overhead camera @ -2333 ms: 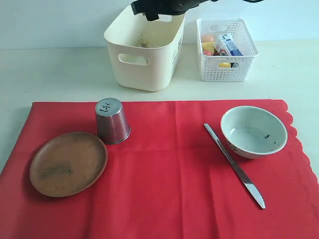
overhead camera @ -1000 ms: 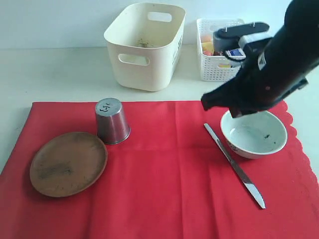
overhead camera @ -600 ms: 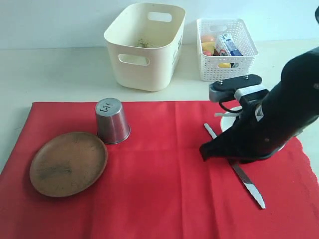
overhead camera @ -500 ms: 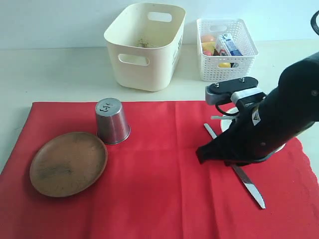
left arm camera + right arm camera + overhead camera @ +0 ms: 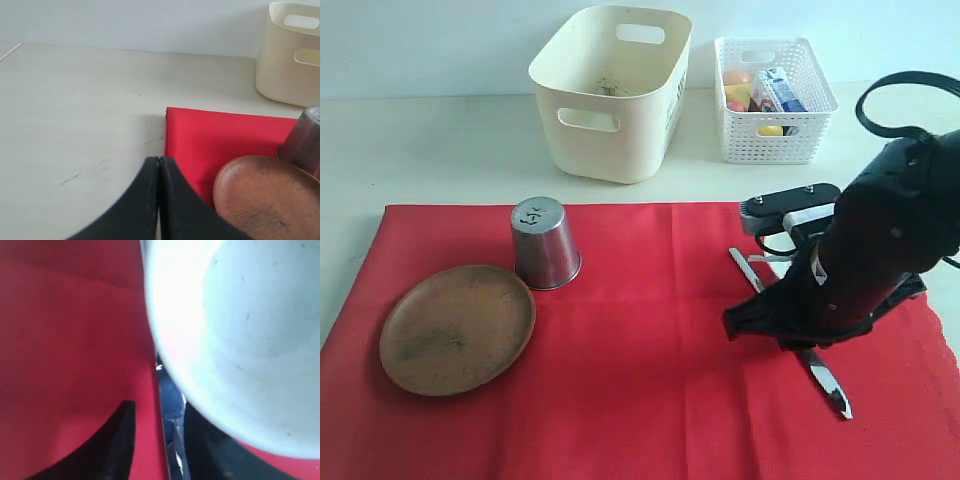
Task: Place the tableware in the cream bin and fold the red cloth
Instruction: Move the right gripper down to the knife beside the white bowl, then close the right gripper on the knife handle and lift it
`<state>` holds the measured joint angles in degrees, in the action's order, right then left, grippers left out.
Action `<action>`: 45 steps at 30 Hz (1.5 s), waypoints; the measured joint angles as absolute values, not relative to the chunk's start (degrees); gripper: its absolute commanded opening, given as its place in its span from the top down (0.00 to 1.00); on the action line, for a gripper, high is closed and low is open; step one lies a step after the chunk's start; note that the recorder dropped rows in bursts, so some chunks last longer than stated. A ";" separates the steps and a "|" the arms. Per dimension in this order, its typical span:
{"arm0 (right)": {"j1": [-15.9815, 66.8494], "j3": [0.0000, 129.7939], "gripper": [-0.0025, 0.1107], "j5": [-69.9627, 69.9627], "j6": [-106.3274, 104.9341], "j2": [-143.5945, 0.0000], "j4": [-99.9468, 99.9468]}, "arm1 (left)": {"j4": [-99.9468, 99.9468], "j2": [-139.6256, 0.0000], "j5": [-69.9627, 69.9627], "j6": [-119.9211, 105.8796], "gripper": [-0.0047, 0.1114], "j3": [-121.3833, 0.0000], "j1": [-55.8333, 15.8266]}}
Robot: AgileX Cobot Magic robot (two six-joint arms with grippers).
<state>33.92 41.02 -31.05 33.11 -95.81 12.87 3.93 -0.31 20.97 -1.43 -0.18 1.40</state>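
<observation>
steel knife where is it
In the exterior view the steel knife lies on the right side of the red cloth, mostly under the right arm; the right wrist view shows the right gripper straddling it, beside the bowl.

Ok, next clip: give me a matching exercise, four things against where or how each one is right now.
Things:
1 steel cup
2 knife
3 cream bin
4 left gripper

States:
a shut
b upside down on the red cloth
c on the bare table, off the cloth
d lying flat beside the bowl

Pairs: 1-b, 2-d, 3-c, 4-a.
</observation>
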 measured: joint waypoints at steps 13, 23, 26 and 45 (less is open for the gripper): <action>33.92 41.02 0.56 -20.70 38.72 -101.36 19.08 | 3.93 -0.31 20.97 -1.43 0.95 -0.18 1.40; 33.92 41.02 0.71 -19.61 38.86 -101.57 19.45 | 3.93 -0.31 20.97 -1.43 0.95 -0.18 1.40; 33.92 41.02 0.81 -19.61 38.49 -101.57 19.45 | 3.93 -0.31 20.97 -1.43 0.95 -0.18 1.40; 33.92 41.01 0.98 -23.75 29.61 -98.05 12.27 | 3.93 -0.31 20.97 -1.43 0.95 -0.18 1.40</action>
